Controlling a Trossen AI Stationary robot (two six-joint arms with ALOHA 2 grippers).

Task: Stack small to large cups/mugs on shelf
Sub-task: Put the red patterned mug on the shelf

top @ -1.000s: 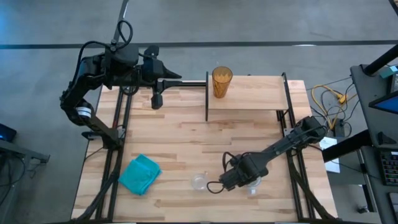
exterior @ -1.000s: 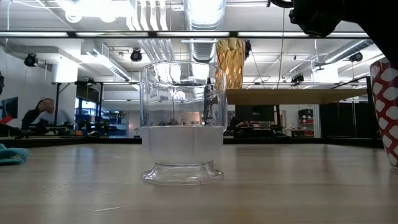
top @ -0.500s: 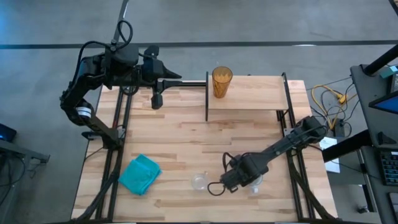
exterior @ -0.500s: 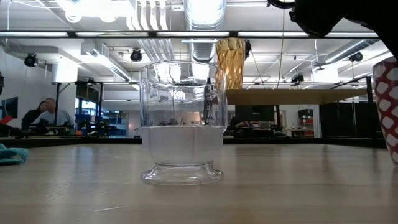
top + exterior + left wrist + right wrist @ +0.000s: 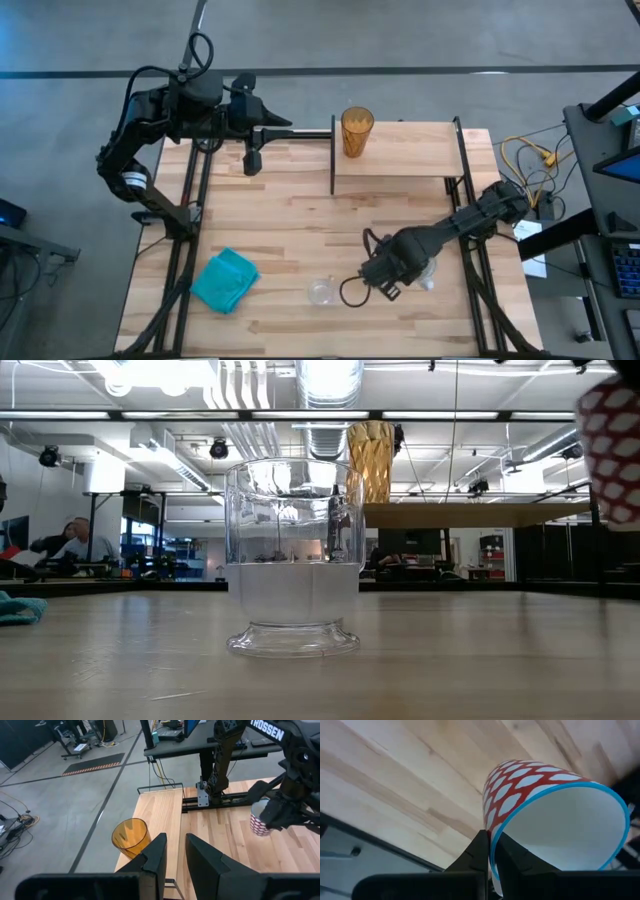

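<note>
A white mug with a red pattern and a blue rim (image 5: 545, 810) hangs above the table at the near right (image 5: 426, 273), with my right gripper (image 5: 492, 845) shut on it. The amber tumbler (image 5: 356, 131) stands on the left end of the raised wooden shelf (image 5: 410, 155). On the tabletop near the front edge, left of the mug, a small clear glass cup (image 5: 321, 292) stands on its foot (image 5: 293, 640). Far back on the left, my left gripper (image 5: 175, 851) waits open above the table and points toward the shelf. My right gripper pinches the mug's rim (image 5: 491, 836), with one finger inside the mug and one outside against the patterned wall. The fingers come from above, pointing steeply down. The mug (image 5: 612, 450) hangs below them, slightly tilted and lifted clear of the table.
A teal cloth (image 5: 225, 280) lies crumpled at the near left of the table. The shelf's black frame post (image 5: 332, 155) stands at its left end. Cables and desks (image 5: 535, 165) lie beyond the table's right edge. People sit in the room far behind (image 5: 75, 540).
My right gripper has risen and rolled about its own axis, shifting a little toward the table's far right. The mug, which stood on the table a second ago, now hangs clear above it. The glass cup, tumbler and left arm have kept still.
</note>
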